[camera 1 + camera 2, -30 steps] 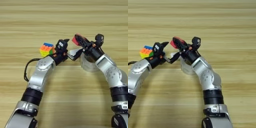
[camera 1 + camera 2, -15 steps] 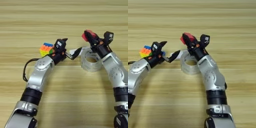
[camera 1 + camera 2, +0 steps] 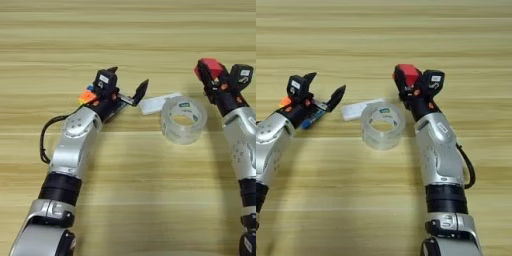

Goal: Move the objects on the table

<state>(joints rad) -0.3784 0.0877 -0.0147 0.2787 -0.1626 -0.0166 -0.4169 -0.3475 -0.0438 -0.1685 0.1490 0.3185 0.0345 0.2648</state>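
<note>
Wooden table (image 3: 125, 30) fills both views. At left, the left gripper (image 3: 127, 82) stands with its fingers spread wide, gripping nothing — the puzzle cube (image 3: 88, 95) is mostly hidden behind it. Just right lie the flat white stick (image 3: 358, 109) and, touching it, the clear tape roll (image 3: 383, 125). Right gripper (image 3: 406, 82) clamps the small red cube (image 3: 406, 74).

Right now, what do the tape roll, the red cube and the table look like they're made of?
Tape roll: clear glossy plastic film, the table shows through it. Red cube, held in the right pincer: opaque, smooth, probably plastic. Table: light-brown wood or wood-look laminate, with plank lines and grain.
</note>
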